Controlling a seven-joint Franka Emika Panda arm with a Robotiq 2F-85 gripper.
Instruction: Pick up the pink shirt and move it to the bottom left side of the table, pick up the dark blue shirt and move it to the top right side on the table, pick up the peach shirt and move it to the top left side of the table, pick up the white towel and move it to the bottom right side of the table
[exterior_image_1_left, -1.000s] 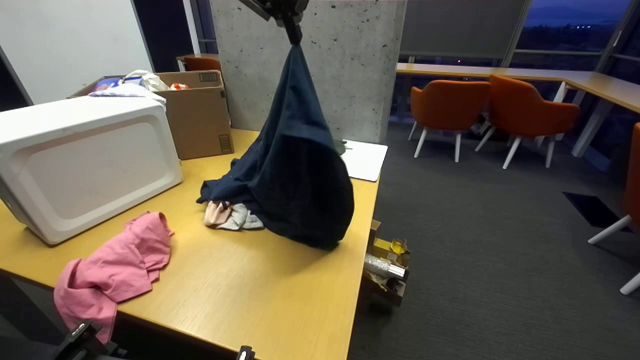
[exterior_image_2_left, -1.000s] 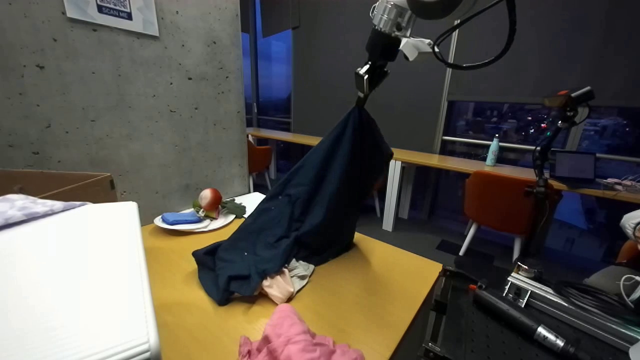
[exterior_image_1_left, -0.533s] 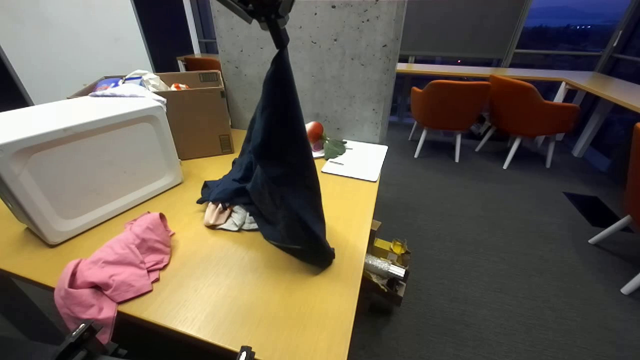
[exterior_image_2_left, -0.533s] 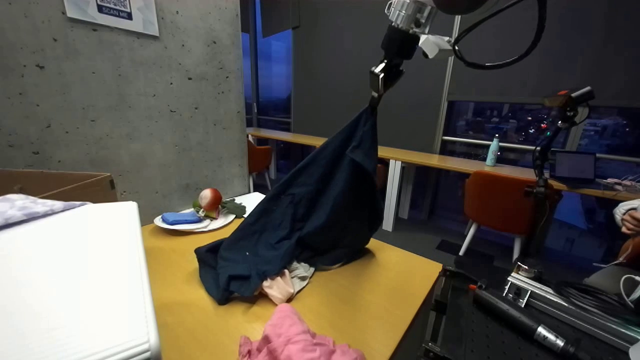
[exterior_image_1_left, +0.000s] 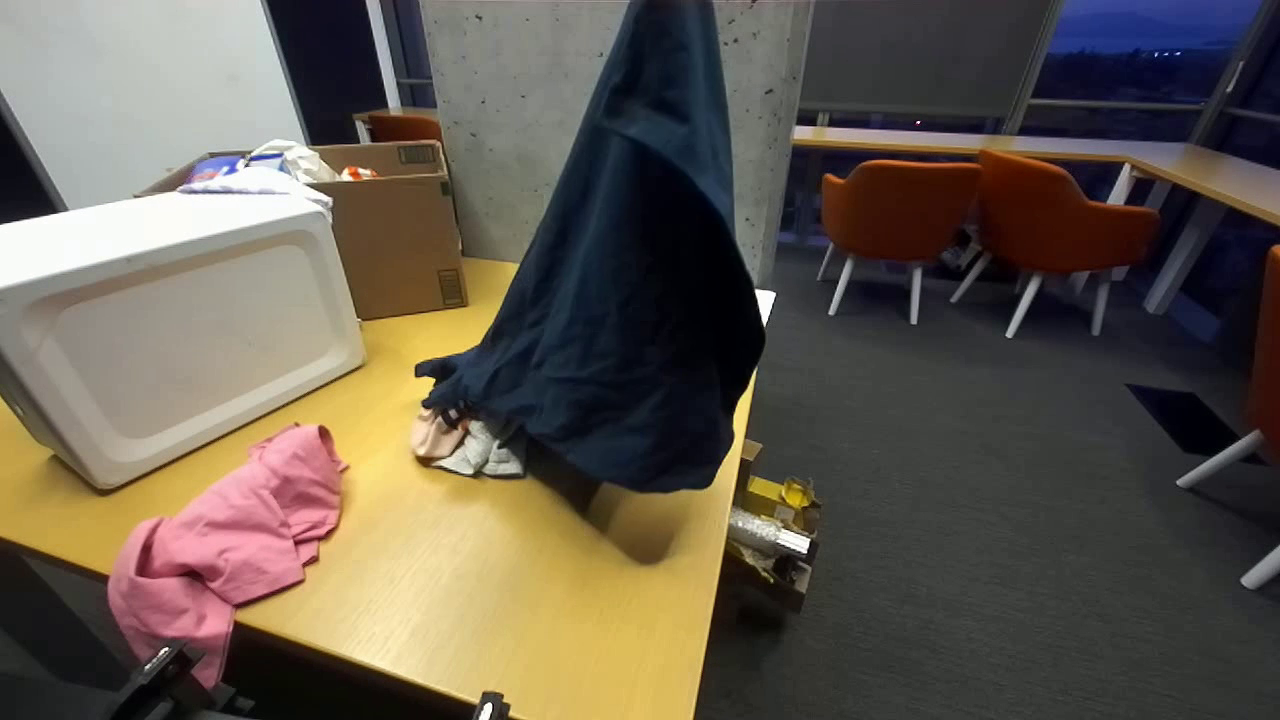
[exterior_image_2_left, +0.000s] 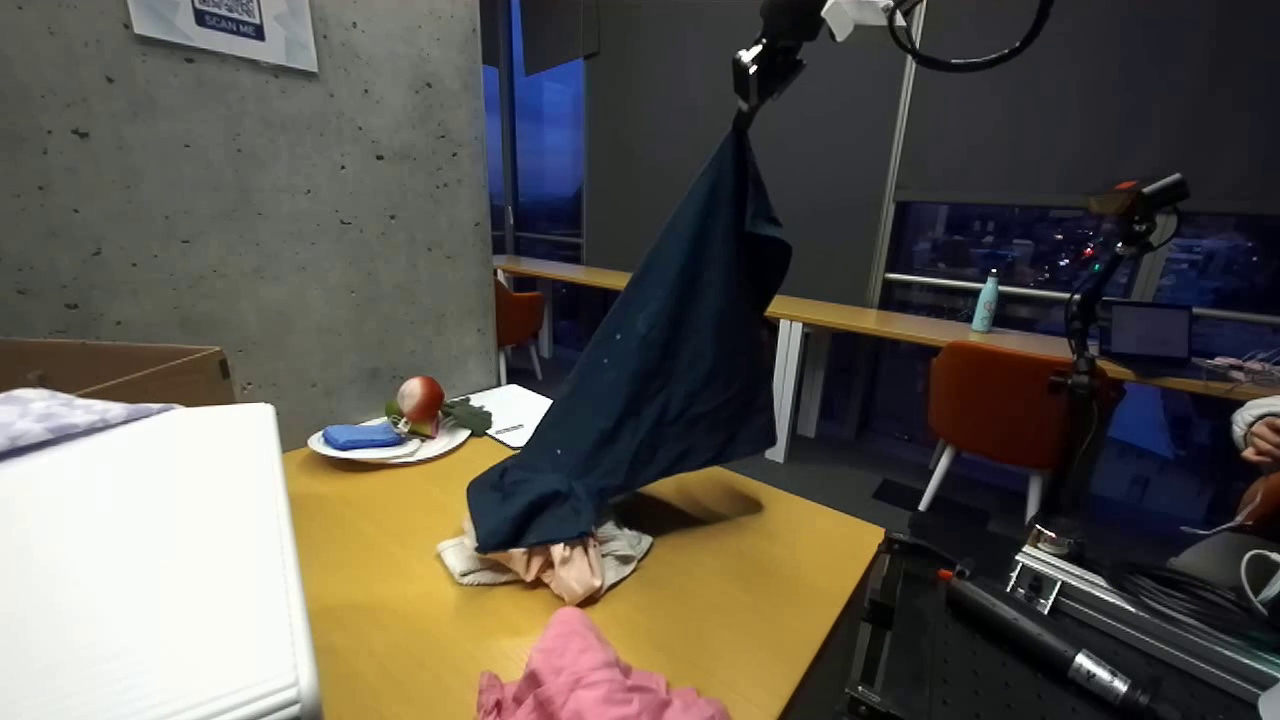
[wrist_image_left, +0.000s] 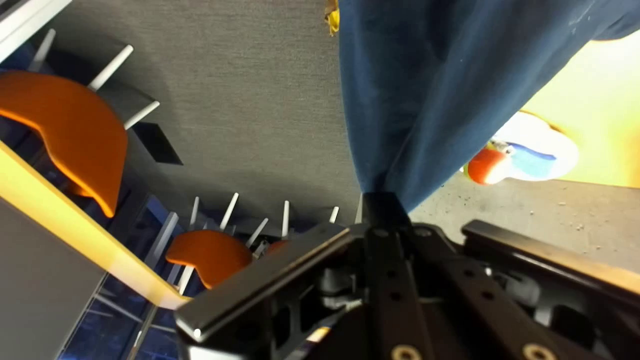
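My gripper (exterior_image_2_left: 744, 118) is shut on the dark blue shirt (exterior_image_2_left: 665, 360), which hangs from the fingertips high above the table (exterior_image_1_left: 480, 600). The shirt also shows in an exterior view (exterior_image_1_left: 640, 300) and the wrist view (wrist_image_left: 425, 85). Its lower end drapes over the peach shirt (exterior_image_2_left: 568, 570) and the greyish-white towel (exterior_image_2_left: 625, 548), which lie bunched together mid-table and are partly covered. The pink shirt (exterior_image_1_left: 245, 520) lies crumpled at the table's near edge in an exterior view, part of it hanging over. The fingertips also show in the wrist view (wrist_image_left: 382, 202).
A large white bin (exterior_image_1_left: 190, 330) lies on its side on the table, with a cardboard box (exterior_image_1_left: 400, 240) behind it. A plate (exterior_image_2_left: 385, 450) with a blue cloth and toy food and a white board (exterior_image_2_left: 512, 410) are near the concrete pillar (exterior_image_2_left: 300, 200).
My gripper has risen and left the top of an exterior view. The dark blue shirt has lifted with it, uncovering more of the peach shirt and white towel, which shifted slightly.
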